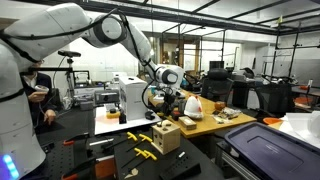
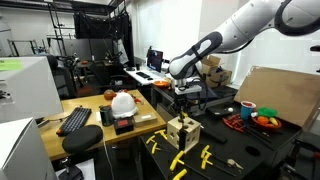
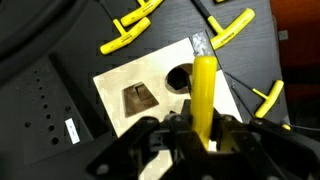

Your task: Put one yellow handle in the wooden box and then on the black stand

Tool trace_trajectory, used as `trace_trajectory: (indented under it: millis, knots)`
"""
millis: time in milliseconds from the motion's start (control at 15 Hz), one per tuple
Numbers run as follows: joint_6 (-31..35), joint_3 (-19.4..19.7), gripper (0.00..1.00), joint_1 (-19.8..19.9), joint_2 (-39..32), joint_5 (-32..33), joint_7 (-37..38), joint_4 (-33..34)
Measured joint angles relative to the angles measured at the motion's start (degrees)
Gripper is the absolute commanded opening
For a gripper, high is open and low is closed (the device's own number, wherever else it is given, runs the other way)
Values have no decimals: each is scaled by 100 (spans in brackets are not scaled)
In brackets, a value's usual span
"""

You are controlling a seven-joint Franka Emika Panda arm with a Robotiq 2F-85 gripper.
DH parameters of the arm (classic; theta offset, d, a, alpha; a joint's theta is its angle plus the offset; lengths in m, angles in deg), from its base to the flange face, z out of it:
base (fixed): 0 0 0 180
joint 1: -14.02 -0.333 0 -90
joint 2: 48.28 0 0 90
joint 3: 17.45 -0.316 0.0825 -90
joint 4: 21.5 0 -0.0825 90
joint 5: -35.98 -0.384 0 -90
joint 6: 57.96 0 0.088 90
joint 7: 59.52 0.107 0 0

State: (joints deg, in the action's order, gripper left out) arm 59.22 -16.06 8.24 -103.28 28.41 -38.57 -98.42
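My gripper (image 3: pixel 204 125) is shut on a yellow handle (image 3: pixel 204 88). The handle's metal tip points away from me, past the round hole in the top of the wooden box (image 3: pixel 115 95). A trapezoid hole is cut beside the round one. In both exterior views the gripper (image 1: pixel 166 97) (image 2: pixel 182 100) hangs just above the pale wooden box (image 1: pixel 166 136) (image 2: pixel 183 131) on the black table. Several loose yellow handles (image 2: pixel 178 160) (image 1: pixel 145 152) (image 3: pixel 122 42) lie around the box. I can make out the black stand beside the box.
A white hard hat (image 2: pixel 122 102) and a keyboard (image 2: pixel 76 120) sit on the wooden desk behind the box. A red bowl (image 2: pixel 265 120) lies to one side. A grey bin (image 1: pixel 270 150) stands at the table's edge. A person (image 1: pixel 38 95) sits in the background.
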Motion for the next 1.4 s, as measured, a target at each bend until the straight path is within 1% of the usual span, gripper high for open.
trace_trajectory:
  millis: [200,467,667,933,1133,1400]
  knots:
    - [286,0,4,-33,331,2,0,-434]
    - [708,11,4,-110,957,38,53,-1172]
    - [901,49,4,-186,1403,77,201,-1655]
    - [1250,61,4,-215,1926,77,210,-2238]
    - [1867,72,4,-198,2276,47,243,-2689]
    - [2709,176,4,-129,2711,-36,599,-3280]
